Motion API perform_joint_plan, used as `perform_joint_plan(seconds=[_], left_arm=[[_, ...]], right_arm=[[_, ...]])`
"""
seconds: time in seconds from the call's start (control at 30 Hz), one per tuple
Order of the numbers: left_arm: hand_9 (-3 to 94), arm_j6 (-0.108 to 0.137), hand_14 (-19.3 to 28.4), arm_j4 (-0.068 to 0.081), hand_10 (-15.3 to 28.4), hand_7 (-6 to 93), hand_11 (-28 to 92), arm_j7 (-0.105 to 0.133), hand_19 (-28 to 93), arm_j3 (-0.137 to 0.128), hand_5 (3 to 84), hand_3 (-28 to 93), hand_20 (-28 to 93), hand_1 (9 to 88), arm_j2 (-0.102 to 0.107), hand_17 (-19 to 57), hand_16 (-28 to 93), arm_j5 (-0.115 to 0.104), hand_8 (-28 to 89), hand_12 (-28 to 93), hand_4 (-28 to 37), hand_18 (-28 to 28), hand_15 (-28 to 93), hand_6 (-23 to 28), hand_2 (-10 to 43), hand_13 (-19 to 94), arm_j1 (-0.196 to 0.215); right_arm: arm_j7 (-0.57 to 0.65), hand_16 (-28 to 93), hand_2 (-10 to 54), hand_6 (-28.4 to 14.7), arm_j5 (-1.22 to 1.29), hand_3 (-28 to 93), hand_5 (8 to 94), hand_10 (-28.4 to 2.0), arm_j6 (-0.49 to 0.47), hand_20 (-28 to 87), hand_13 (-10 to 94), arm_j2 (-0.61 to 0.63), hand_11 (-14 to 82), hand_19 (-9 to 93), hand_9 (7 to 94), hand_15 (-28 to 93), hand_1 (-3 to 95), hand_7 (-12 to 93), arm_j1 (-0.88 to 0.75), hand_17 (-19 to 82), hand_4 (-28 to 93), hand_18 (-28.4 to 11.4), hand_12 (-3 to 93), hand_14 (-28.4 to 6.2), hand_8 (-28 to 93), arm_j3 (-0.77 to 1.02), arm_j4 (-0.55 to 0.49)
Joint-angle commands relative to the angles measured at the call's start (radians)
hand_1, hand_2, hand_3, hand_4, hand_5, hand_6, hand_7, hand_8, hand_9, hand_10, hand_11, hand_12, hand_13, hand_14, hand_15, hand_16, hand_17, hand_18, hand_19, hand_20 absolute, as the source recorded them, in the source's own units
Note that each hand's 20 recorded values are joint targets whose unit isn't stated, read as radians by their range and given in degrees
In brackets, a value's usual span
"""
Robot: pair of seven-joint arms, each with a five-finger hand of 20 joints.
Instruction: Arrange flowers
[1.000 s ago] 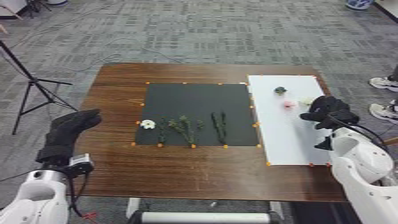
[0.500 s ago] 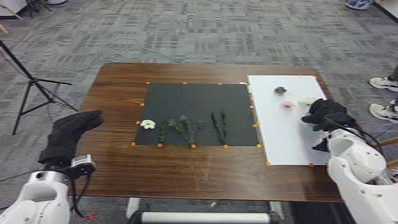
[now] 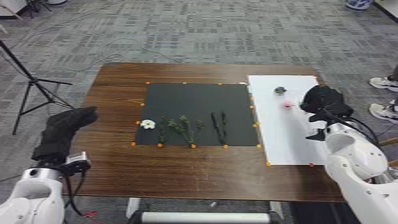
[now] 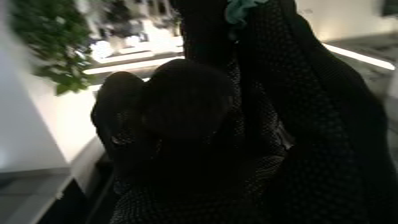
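Head view: right hand (image 3: 322,100) is over the far right part of the white sheet (image 3: 289,145), just beside the pink flower (image 3: 289,105); the dark flower (image 3: 280,90) lies a little farther off on the same sheet. Can't tell if this hand is released, clenched or grasping a flower, as its underside is hidden. Left hand (image 3: 67,127) is loose and relaxed, holding nothing, at the left of the brown table (image 3: 204,175). On the black mat (image 3: 191,100), the white flower (image 3: 147,124) sits near the left edge, then a thin green stem (image 3: 162,134), leafy stems (image 3: 185,131) and dark stems (image 3: 218,129), all laid lengthwise. Step in hand looks like picking or adjusting a flower at the sheet, with the mat arrangement seemingly partway done. Right wrist view: black glove up close, a teal ruffled bit (image 4: 240,10) against it, maybe petals, can't tell if gripped; background foliage (image 4: 53,45) beyond. Next move probably calls for a light, secure pinch, then a low carry to the mat, clear of the pink flower and without dragging the stems.
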Motion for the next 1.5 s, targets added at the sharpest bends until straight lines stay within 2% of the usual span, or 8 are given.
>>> perform_joint_plan(seconds=[0.03, 0.13, 0.27, 0.5, 0.83, 1.03, 1.27, 1.5], left_arm=[[54.8, 0.074, 15.8, 0.027, 14.6, 16.8, 20, 0.031, 4, -0.05, 55.5, 69, 17, 24.6, 0.029, 9.2, -2, -0.051, -8, 11, -26.2, 10.2, 16, 2.6, 7.4, 40, 0.024], [54.7, 0.111, 15.0, 0.04, 14.3, 16.2, 20, 0.036, 3, -0.044, 55.7, 69, 17, 22.8, 0.028, 9.4, -2, -0.082, -8, 11, -28.0, 9.4, 15, 2.7, 16.7, 39, 0.014], [55.3, 0.146, 14.7, 0.037, 14.4, 16.1, 20, 0.045, 3, -0.029, 56.2, 64, 17, 23.6, 0.024, 9.7, -2, -0.132, -8, 10, -28.2, 8.8, 14, 2.5, 28.7, 39, 0.007], [56.3, 0.122, 15.0, 0.034, 14.3, 16.4, 20, 0.036, 3, -0.005, 56.5, 64, 17, 23.8, 0.027, 10.1, -2, -0.124, -8, 11, -28.3, 8.6, 16, 2.9, 30.9, 40, -0.009], [56.5, 0.081, 15.4, 0.033, 14.3, 16.5, 20, 0.014, 3, 0.018, 56.7, 66, 18, 23.5, 0.037, 9.9, -3, -0.081, -8, 11, -28.3, 8.8, 17, 3.0, 30.4, 41, -0.042], [56.5, 0.066, 15.5, 0.052, 14.4, 16.5, 20, -0.006, 3, 0.05, 56.9, 66, 17, 23.7, 0.041, 9.8, -3, -0.066, -8, 11, -28.3, 8.9, 17, 2.9, 30.0, 41, -0.09], [56.5, 0.055, 15.7, 0.036, 14.4, 16.5, 20, 0.002, 3, 0.045, 57.0, 66, 17, 23.9, 0.038, 9.7, -3, -0.064, -8, 11, -28.3, 9.0, 18, 2.8, 29.5, 41, -0.065], [56.6, 0.048, 15.6, 0.04, 14.4, 16.5, 20, 0.009, 3, 0.057, 57.0, 66, 17, 24.1, 0.032, 9.6, -3, -0.065, -8, 11, -28.3, 9.0, 18, 2.8, 29.3, 41, -0.073]], right_arm=[[-0.046, 36, -9.5, -0.2, 0.054, 63, 77.4, -8.3, 0.011, 59, 91, 0.04, 12.5, 93, 89.6, 60, 58.0, 23, 0.132, 63, -19, -14.5, 38.6, -2.1, 9, -0.098, -0.12], [-0.075, 36, -9.5, 0.2, 0.07, 63, 77.7, -8.1, -0.014, 59, 91, 0.031, 11.5, 93, 89.7, 60, 57.9, 23, 0.216, 63, -19, -14.5, 38.4, -2.0, 8, -0.179, -0.122], [-0.122, 36, -9.5, 0.5, 0.105, 63, 77.6, -8.0, -0.05, 59, 90, -0.019, 10.3, 93, 89.8, 60, 57.6, 23, 0.333, 63, -20, -14.3, 38.0, -1.9, 8, -0.296, -0.098], [-0.206, 36, -9.5, 1.1, 0.059, 64, 77.5, -8.1, -0.116, 60, 90, -0.123, 8.7, 93, 89.4, 61, 57.2, 24, 0.494, 63, -20, -14.2, 36.9, -1.8, 7, -0.495, -0.046], [-0.299, 36, -9.5, 2.2, -0.019, 64, 77.2, -9.0, -0.311, 62, 89, -0.265, 7.1, 93, 88.2, 64, 56.8, 25, 0.64, 63, -21, -14.3, 32.1, -1.8, 6, -0.63, 0.064], [-0.35, 36, -9.5, 2.6, -0.092, 64, 77.0, -9.3, -0.363, 63, 89, -0.394, 7.2, 93, 87.8, 64, 56.9, 26, 0.658, 63, -21, -14.3, 31.0, -1.8, 6, -0.607, 0.174], [-0.353, 35, -9.5, 2.7, -0.162, 64, 77.1, -9.4, -0.41, 64, 89, -0.447, 7.2, 93, 87.8, 65, 57.0, 26, 0.628, 63, -22, -14.3, 30.1, -1.9, 5, -0.62, 0.199], [-0.381, 35, -9.5, 3.0, -0.258, 64, 76.7, -9.1, -0.421, 64, 89, -0.535, 6.7, 93, 87.4, 66, 57.0, 26, 0.593, 63, -22, -14.4, 29.0, -1.9, 4, -0.581, 0.283]])
